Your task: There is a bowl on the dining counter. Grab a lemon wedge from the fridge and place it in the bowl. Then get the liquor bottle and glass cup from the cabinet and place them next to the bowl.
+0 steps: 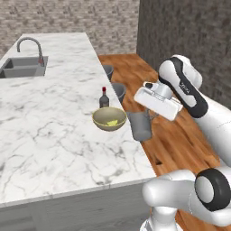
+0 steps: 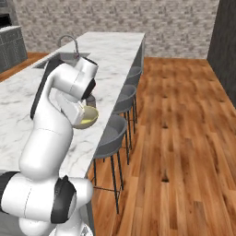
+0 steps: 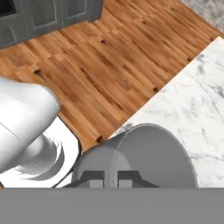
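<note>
Left base view: rounded olive bowl [image 1: 109, 119] on veined marble counter [image 1: 49, 126].

A long white marble counter [image 1: 54, 131] runs ahead and to the left of the jaws. A grey sink [image 1: 20, 67] with a curved faucet [image 1: 31, 45] sits far beyond them. Grey bar stools [image 2: 110, 133] line the counter's edge over a wooden plank floor [image 2: 184, 138]. Brick walls [image 2: 152, 18] stand behind.

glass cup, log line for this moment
gripper: shut on glass cup | bowl: holds lemon wedge | liquor bottle: behind bowl
</note>
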Available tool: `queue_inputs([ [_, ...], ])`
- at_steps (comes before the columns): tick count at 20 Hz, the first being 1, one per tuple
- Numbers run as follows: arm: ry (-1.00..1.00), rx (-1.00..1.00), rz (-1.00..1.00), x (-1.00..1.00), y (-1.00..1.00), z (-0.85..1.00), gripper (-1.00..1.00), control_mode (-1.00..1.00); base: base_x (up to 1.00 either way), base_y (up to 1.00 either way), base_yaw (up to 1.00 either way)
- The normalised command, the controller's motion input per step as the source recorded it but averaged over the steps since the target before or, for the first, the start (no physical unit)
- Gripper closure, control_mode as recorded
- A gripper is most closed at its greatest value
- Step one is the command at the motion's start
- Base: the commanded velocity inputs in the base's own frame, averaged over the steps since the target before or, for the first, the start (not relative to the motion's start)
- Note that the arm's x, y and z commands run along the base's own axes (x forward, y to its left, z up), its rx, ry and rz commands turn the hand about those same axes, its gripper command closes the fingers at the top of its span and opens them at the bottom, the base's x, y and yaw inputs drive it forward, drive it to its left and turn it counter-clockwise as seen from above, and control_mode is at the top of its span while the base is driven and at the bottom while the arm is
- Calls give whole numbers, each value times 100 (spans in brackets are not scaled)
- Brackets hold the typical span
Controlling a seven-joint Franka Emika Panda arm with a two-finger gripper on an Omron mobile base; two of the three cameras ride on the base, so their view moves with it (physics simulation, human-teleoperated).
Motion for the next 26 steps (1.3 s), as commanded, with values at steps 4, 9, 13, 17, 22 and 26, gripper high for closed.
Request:
queue_inputs([
  [4,-13,-2,16,46,0,-50,100,-100,0,0,0],
  [9,-22,0,11,36,0,-50,100,-100,0,0,0],
  [13,-25,0,4,17,0,-45,100,-100,0,0,0],
  [17,-12,1,2,28,1,-33,100,-100,0,0,0],
  [22,-3,8,2,41,5,-24,100,-100,0,0,0],
  [26,0,10,2,55,0,-22,100,-100,0,0,0],
])
